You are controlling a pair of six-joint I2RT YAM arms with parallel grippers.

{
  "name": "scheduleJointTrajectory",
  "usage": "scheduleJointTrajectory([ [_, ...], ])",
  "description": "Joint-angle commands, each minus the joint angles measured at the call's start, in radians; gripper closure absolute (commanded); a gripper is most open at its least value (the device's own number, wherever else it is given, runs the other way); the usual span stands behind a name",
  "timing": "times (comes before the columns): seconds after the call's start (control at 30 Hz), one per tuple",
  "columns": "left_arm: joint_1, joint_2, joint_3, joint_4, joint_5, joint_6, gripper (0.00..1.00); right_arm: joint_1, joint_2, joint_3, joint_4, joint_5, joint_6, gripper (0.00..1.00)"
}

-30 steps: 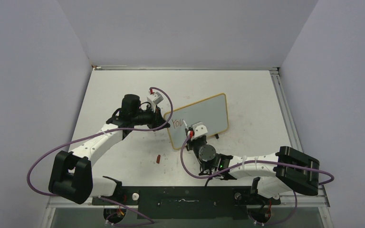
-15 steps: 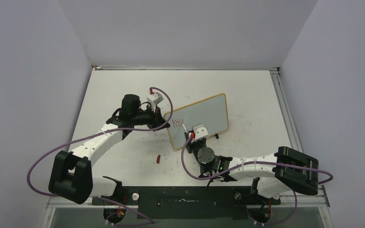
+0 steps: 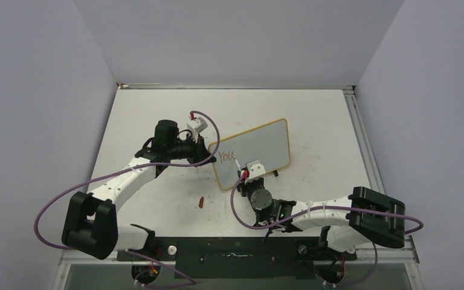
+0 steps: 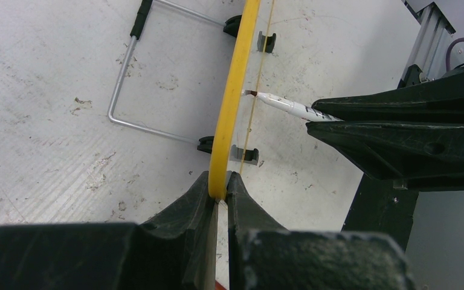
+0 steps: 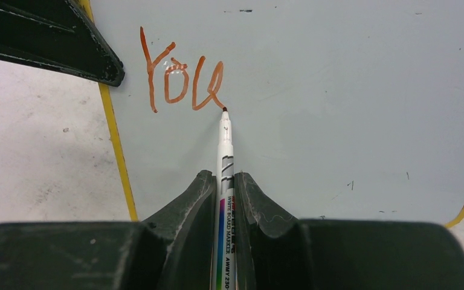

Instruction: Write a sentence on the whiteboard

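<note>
Whiteboard [image 3: 264, 147], seemingly propped, lies lengthwise left-right; left gripper [image 4: 218, 183] pinches it, right gripper [image 5: 224, 181] marker [image 5: 225, 140].

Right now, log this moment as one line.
left tool shut on whiteboard rim | right tool shut on marker | marker tip at end of the u | sentence so far: You

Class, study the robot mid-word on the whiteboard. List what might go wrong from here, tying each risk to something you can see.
1. The left gripper clamps only the yellow rim of the whiteboard; pen pressure could pivot or slip it, distorting the sentence.
2. The right gripper pinches the marker in narrow jaws, tip on the board; it might tilt, wobbling later letters.
</note>
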Motion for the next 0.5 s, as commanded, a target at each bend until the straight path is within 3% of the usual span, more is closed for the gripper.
scheduleJointTrajectory([
  [0.0,-0.002,0.022,-0.012,-0.135,-0.078,0.032,1.00,-0.007,-0.021,-0.004,-0.020,0.030,-0.014,0.95],
  [0.27,-0.002,0.022,-0.013,-0.137,-0.085,0.032,1.00,0.016,-0.151,-0.003,0.003,0.027,-0.080,0.95],
  [0.47,-0.002,0.025,-0.013,-0.137,-0.083,0.032,1.00,-0.024,-0.127,0.026,0.058,-0.030,-0.140,0.95],
])
